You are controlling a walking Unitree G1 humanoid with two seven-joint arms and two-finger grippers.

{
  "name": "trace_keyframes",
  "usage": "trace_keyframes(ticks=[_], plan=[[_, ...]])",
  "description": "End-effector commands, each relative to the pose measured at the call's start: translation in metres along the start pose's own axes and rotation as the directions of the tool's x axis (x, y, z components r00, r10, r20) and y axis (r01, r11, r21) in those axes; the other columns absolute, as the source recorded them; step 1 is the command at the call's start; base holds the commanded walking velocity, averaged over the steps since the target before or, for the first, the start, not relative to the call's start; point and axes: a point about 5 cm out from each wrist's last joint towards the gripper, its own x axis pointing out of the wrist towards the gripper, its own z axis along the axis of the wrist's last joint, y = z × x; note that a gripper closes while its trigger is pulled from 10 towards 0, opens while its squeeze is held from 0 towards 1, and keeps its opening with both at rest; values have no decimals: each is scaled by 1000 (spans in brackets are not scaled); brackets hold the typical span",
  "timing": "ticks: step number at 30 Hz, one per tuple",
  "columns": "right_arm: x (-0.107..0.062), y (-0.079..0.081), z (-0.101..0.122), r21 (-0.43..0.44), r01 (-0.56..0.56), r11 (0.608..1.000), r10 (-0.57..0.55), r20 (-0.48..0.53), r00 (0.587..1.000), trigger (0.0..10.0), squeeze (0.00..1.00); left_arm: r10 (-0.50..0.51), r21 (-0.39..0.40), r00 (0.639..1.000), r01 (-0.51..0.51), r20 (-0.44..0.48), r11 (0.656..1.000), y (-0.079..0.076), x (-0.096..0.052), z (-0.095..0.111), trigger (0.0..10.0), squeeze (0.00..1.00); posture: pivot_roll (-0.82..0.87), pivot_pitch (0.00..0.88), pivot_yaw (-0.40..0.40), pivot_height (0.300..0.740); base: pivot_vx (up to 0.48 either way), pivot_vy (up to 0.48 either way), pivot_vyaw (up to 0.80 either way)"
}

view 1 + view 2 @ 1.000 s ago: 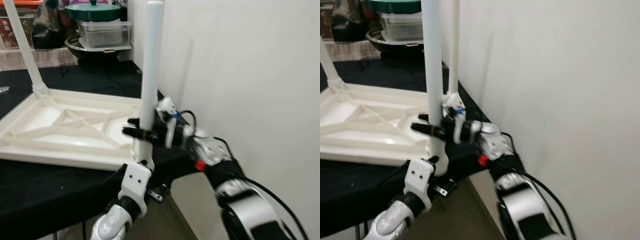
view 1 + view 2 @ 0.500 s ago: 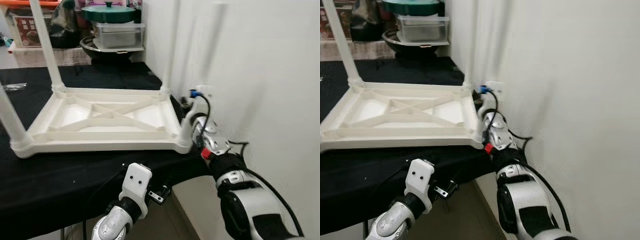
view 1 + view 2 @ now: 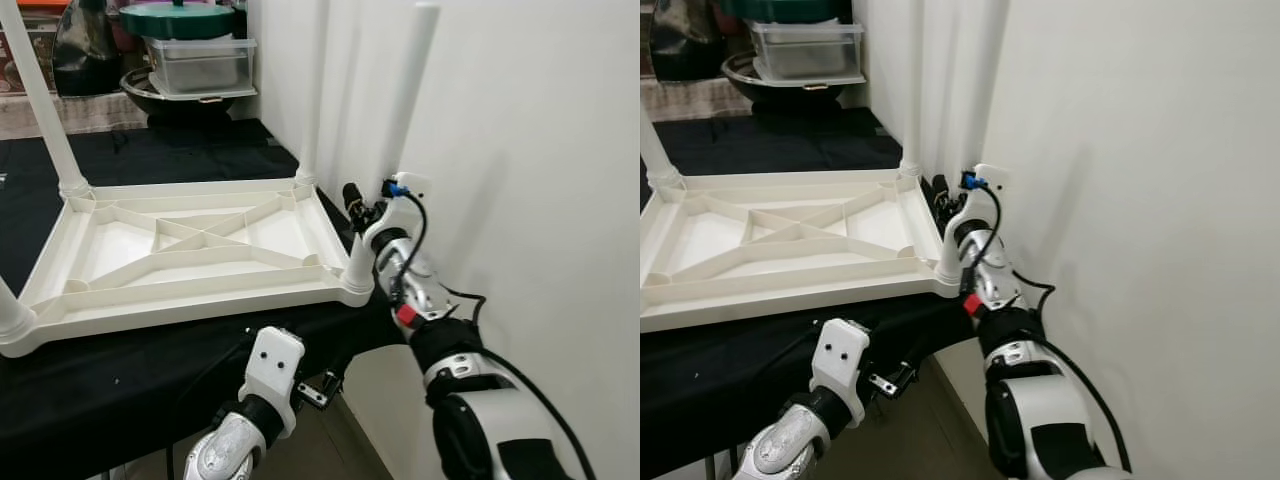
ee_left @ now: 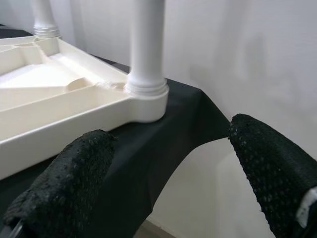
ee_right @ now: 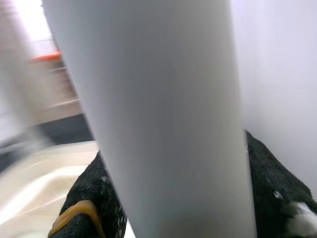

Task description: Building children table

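The right gripper [image 3: 362, 222] fingers grip the corner leg [image 3: 400, 130] of the upturned children table [image 3: 190, 250], centre-right; leg seating step; next needs downward pressing; left gripper [image 4: 163, 168] fingers open.

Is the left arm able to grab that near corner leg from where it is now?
Probably yes. The left gripper is open and points at the leg in its corner socket, with only black cloth between, though the right gripper is at it already.

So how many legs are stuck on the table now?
4: near right leg in the right tool, far right, far left, near left at the picture's edge.
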Motion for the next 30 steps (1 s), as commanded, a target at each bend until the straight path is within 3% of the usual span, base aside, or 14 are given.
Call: trace_keyframes(ticks=[1, 4, 10, 12, 13, 14, 17, 18, 20, 22, 25, 26, 28, 30], plan=[[-5, 30, -10, 42, -401, 915, 403, -90, 911, 10000, 0, 1, 3, 1000, -1, -15, 1000, -1, 0, -4, 10000, 0, 83, 6, -113, 740, 0, 0, 0], [-27, 38, -17, 56, -693, 718, 689, -197, 698, 10000, 0, 3, 4, 1000, -3, -13, 1000, -1, 0, -3, 10000, 0, 92, 11, -117, 740, 0, 0, 0], [-27, 47, -16, 110, -784, 611, 785, -213, 581, 10000, 0, 8, 5, 1000, -8, -11, 1000, -1, 0, -2, 10000, 0, 94, 17, -120, 740, 0, 0, 0], [-19, 50, -18, 77, -774, 628, 767, -230, 599, 10000, 0, 9, 5, 1000, -9, -10, 1000, -1, -1, -2, 10000, 0, 95, 18, -122, 740, 0, 0, 0], [-6, 55, -20, -8, -724, 690, 700, -247, 670, 0, 0, 10, 5, 1000, -10, -9, 1000, -1, -1, -1, 10000, 0, 97, 20, -122, 740, 0, 0, 0], [-6, 55, -20, -8, -724, 690, 700, -247, 670, 0, 0, 10, 5, 1000, -10, -9, 1000, -1, -1, -1, 10000, 0, 97, 20, -122, 740, 0, 0, 0], [5, 54, -18, -86, -614, 785, 585, -226, 779, 0, 0, 11, 5, 1000, -11, -9, 1000, -1, 0, -1, 10000, 0, 100, 21, -125, 740, 0, 0, 0], [16, 42, -14, -160, -379, 911, 345, -206, 916, 0, 0, 12, 4, 1000, -12, -9, 1000, -1, 0, -1, 10000, 0, 96, 24, -123, 740, 0, 0, 0], [19, 25, -11, -197, -162, 967, 121, -206, 971, 0, 0, 14, 3, 1000, -14, -9, 1000, -1, 0, -1, 10000, 0, 96, 23, -124, 740, 0, 0, 0], [19, 22, -10, -202, -128, 971, 85, -209, 974, 0, 0, 14, 3, 1000, -14, -9, 1000, -1, 0, -1, 10000, 0, 96, 23, -124, 740, 0, 0, 0], [9, -12, -9, -226, 242, 944, -283, -170, 944, 0, 0, 11, 2, 1000, -11, -11, 1000, -1, 0, -2, 10000, 0, 89, 24, -121, 740, 0, 0, 0], [9, -12, -9, -226, 242, 944, -283, -170, 944, 0, 0, 11, 2, 1000, -11, -11, 1000, -1, 0, -2, 10000, 0, 89, 24, -121, 740, 0, 0, 0], [-1, -29, -14, -206, 471, 858, -502, -139, 854, 0, 0, 9, 2, 1000, -8, -12, 1000, -1, 0, -2, 10000, 0, 85, 24, -119, 740, 0, 0, 0], [-4, -32, -16, -191, 525, 829, -552, -130, 824, 0, 0, 8, 3, 1000, -8, -13, 1000, -1, 0, -2, 10000, 0, 85, 24, -119, 740, 0, 0, 0]])
